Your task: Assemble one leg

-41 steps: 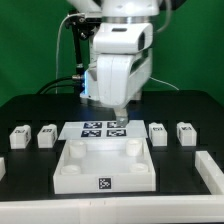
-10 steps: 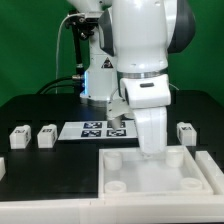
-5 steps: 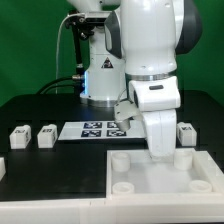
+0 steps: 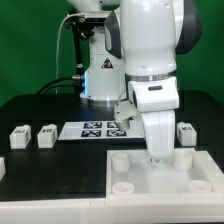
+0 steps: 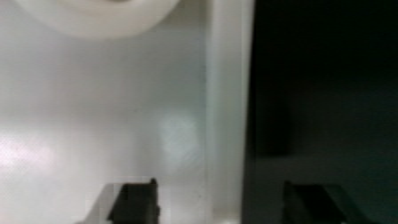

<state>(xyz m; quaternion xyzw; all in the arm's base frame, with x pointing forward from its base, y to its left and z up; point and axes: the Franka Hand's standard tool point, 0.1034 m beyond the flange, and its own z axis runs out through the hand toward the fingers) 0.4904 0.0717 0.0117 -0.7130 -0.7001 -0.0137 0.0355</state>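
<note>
The white square tabletop (image 4: 160,188) lies at the front right with its round corner sockets facing up. My gripper (image 4: 155,157) is down at its far wall. In the wrist view the gripper (image 5: 222,203) is open: one finger (image 5: 128,201) hangs over the white tabletop (image 5: 89,120), the other over the black table, with the wall between them and a socket (image 5: 107,12) ahead. Two legs (image 4: 18,135) (image 4: 45,135) stand at the exterior view's left and a third leg (image 4: 185,132) stands at its right, by the arm. A fourth leg is hidden.
The marker board (image 4: 98,128) lies behind the tabletop, partly covered by the arm. A white block (image 4: 2,167) pokes in at the exterior view's left edge. The arm's base and cables stand at the back.
Since 4.1 s ago the tabletop has gone from the front middle to the front right. Over the last second the arm and tabletop shifted slightly further right, then stayed still.
</note>
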